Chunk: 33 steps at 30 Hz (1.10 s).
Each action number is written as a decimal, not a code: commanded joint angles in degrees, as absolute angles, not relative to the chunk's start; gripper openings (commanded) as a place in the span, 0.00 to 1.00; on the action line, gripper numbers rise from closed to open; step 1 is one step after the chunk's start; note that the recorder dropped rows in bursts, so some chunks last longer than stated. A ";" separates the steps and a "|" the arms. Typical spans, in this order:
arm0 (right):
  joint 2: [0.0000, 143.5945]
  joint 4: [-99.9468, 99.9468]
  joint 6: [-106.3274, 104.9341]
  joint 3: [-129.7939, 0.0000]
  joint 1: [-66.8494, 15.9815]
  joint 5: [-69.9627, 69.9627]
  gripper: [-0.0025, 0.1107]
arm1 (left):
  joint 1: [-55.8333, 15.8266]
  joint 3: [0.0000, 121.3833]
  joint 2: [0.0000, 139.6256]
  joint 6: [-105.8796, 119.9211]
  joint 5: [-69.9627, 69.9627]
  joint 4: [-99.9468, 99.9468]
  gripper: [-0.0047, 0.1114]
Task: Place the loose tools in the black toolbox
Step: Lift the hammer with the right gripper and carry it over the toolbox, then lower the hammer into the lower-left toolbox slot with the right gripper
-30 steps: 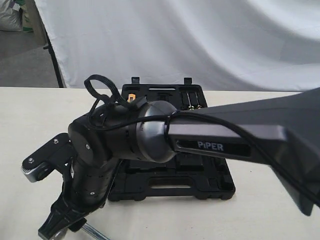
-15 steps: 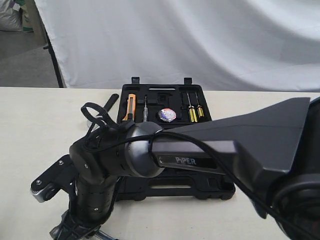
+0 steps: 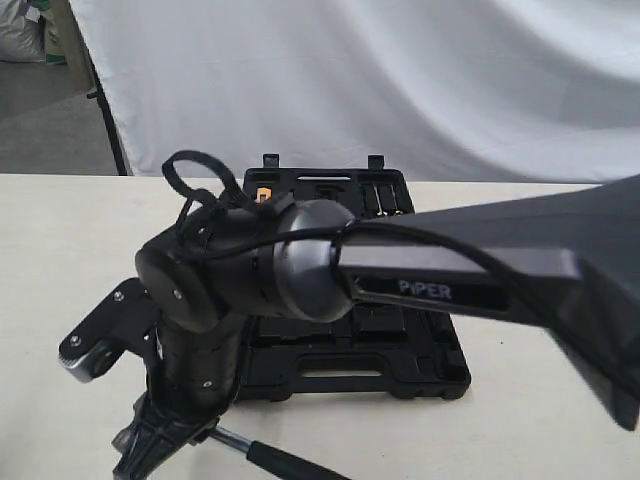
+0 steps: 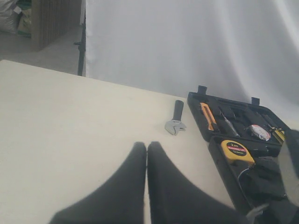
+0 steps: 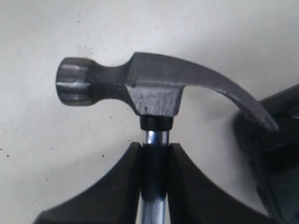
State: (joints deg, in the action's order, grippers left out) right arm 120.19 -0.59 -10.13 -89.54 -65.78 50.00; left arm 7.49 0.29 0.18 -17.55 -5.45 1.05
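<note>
My right tool (image 5: 154,150) is clamped narrow on the claw hammer (image 5: 154,91), gripping its shaft just under the head, over the pale bench (image 5: 56,154) near the black toolbox (image 3: 420,362). My left tool (image 4: 147,151) is pressed together, holding nothing. Beyond it the adjustable wrench (image 4: 176,120) lies on the bench just beside the open toolbox; the tape roll (image 4: 258,132) sits inside.

A white cloth backdrop (image 3: 350,80) hangs in soft folds across the far side, behind a pale cream worktop (image 3: 60,230). At far left, a black stand pole (image 3: 108,125) slants over grey floor (image 3: 45,130), near a white sack (image 3: 15,38). Light is soft and even.
</note>
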 commanded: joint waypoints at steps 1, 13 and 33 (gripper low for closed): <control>115.30 3.97 -8.84 -89.88 -63.35 50.22 0.02 | 8.94 0.44 0.00 -17.82 -5.03 1.30 0.05; 115.12 9.11 -14.88 -89.88 -48.72 42.00 0.02 | 8.94 0.44 0.00 -17.82 -5.03 1.30 0.05; 121.91 8.13 -40.30 -89.88 -51.60 43.75 0.02 | 8.94 0.44 0.00 -17.82 -5.03 1.30 0.05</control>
